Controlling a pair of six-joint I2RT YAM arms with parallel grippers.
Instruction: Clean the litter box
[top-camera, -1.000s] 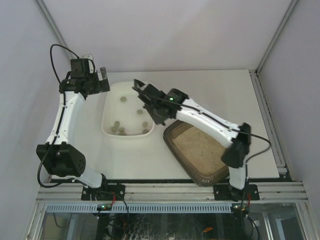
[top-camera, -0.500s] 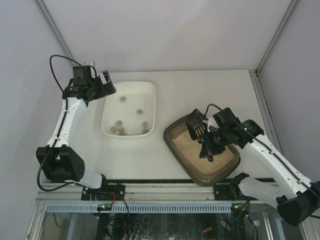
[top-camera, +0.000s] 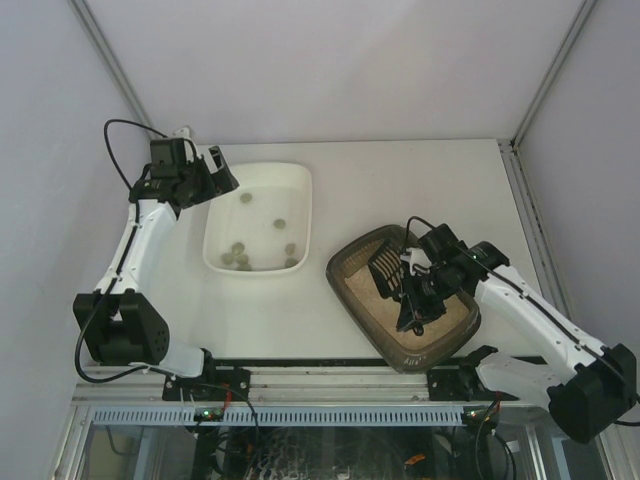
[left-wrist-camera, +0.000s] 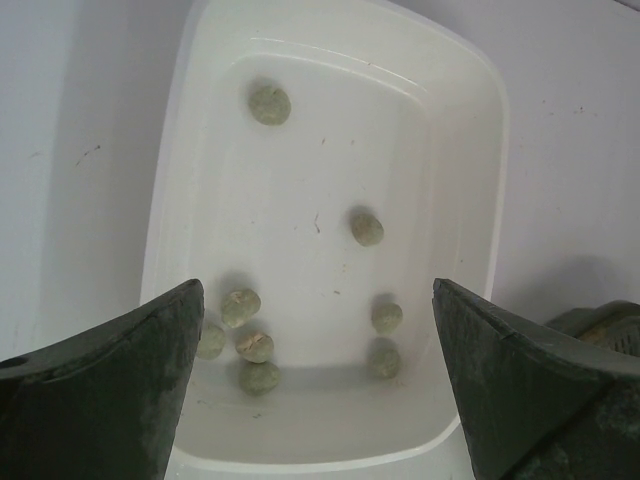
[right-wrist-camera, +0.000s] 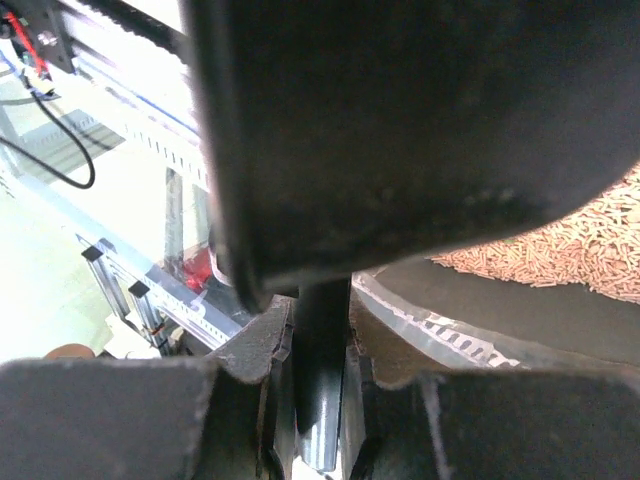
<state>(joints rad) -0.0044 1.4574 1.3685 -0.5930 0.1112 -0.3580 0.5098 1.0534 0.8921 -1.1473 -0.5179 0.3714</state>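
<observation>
Currently the scooping step appears to be over. The litter box (top-camera: 425, 352), holding tan litter, lies just right of the white tub (top-camera: 305, 200). The right gripper (top-camera: 412, 298) is clenched on the handle of the black slotted scoop (top-camera: 388, 264), whose head is over the box's end nearest the tub. The left gripper (top-camera: 222, 178) is released and empty above the tub's far-left corner. Greenish lumps (top-camera: 238, 258) lie in the tub. The next move, as judged, is to open the right gripper and leave the scoop lying in the litter box.
</observation>
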